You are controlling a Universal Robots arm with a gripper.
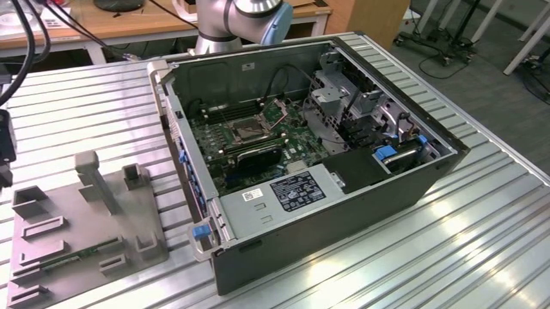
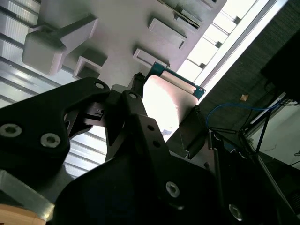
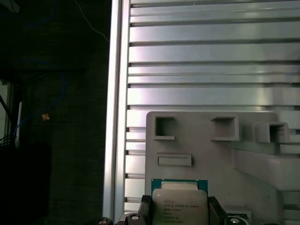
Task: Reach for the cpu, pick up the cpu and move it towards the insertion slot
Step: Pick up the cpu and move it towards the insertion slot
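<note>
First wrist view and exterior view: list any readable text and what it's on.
cpu face, held in the gripper: several printed lines, too small to read.
Black label on the computer case: print too small to read.
White sticker beside that label: too blurred to read.
Nothing legible to quote.

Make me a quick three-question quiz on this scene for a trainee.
1. True or false: the computer case lies open on the slatted table.
2. What is the gripper holding? A) a screwdriver B) the chip C) a battery
3. Fill in: the memory stick lies in the gray tray, on the exterior view's ____ of the case.
Key: 1 true; 2 B; 3 left.
</note>
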